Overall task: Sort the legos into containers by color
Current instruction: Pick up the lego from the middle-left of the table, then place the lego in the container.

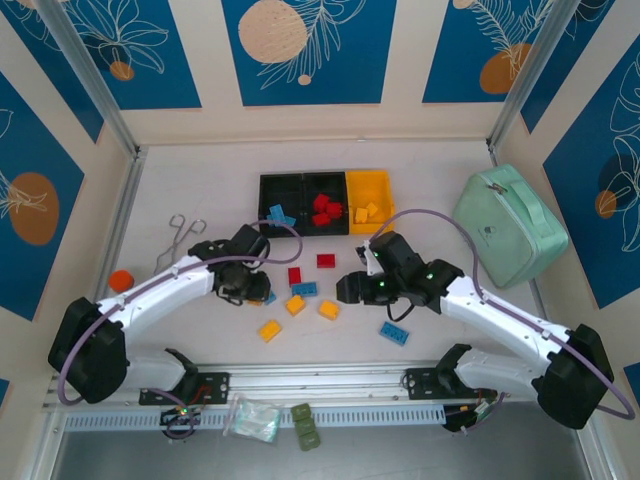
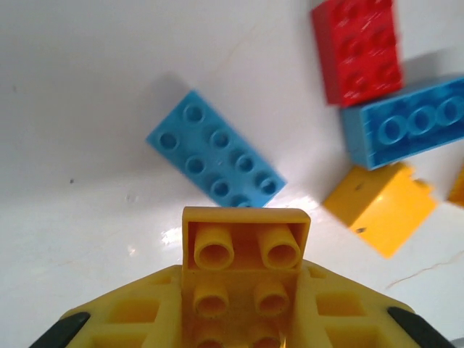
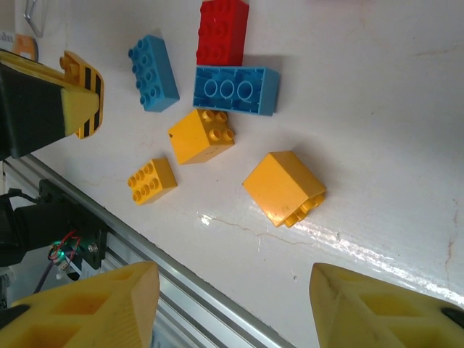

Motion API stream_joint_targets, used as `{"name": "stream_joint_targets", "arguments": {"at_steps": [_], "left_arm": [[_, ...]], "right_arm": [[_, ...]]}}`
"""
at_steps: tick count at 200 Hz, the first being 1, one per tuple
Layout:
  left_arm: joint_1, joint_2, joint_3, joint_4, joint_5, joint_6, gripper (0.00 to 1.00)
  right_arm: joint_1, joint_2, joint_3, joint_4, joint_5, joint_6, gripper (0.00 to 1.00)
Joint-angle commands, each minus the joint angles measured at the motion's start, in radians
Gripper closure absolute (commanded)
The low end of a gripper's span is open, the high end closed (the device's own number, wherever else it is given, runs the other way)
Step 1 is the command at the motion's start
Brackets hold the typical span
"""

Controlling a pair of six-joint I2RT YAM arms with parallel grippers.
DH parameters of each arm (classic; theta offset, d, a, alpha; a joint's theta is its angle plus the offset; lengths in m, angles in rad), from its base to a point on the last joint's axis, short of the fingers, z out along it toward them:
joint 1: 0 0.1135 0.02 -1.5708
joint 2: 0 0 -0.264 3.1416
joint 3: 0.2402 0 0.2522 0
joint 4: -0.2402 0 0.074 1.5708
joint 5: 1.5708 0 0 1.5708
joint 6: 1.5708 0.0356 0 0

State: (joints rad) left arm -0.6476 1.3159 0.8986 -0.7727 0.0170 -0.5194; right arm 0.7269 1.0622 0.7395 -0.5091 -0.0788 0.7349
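Three joined bins (image 1: 275, 190): two black, one yellow. Outside them, bricks (image 1: 326, 261): two red, three blue, four yellow. One mint case (image 1: 510, 225), one pair of tongs (image 1: 185, 235).

Left end effector (image 2: 245, 290) gripping, right end effector (image 3: 232, 293) spread apart

Three joined black and yellow plastic bins (image 1: 303, 177) at the white table's (image 1: 200, 180) far middle, mint-green zip case (image 1: 508, 225) right of them, metal tongs (image 1: 171, 250) left of them, small red, blue and yellow studded bricks (image 1: 326, 261) scattered before them.
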Motion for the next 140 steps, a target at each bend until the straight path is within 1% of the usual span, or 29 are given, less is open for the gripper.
{"name": "stream_joint_targets", "arguments": {"at_steps": [1,32,84,140], "left_arm": [[-0.021,0.048,0.096,-0.011,0.020,-0.011,0.83],[-0.058,0.180,0.254,0.000,0.026,0.003,0.83],[-0.114,0.466,0.605,-0.026,0.020,0.035,0.83],[-0.144,0.752,0.979,-0.070,0.008,0.050,0.83]], "right_arm": [[-0.032,-0.048,-0.021,-0.035,0.013,0.020,0.43],[-0.109,-0.131,-0.051,-0.084,0.053,0.048,0.43],[-0.267,-0.298,-0.110,-0.196,0.089,0.091,0.43],[-0.359,-0.417,-0.164,-0.254,0.065,0.110,0.43]]}}
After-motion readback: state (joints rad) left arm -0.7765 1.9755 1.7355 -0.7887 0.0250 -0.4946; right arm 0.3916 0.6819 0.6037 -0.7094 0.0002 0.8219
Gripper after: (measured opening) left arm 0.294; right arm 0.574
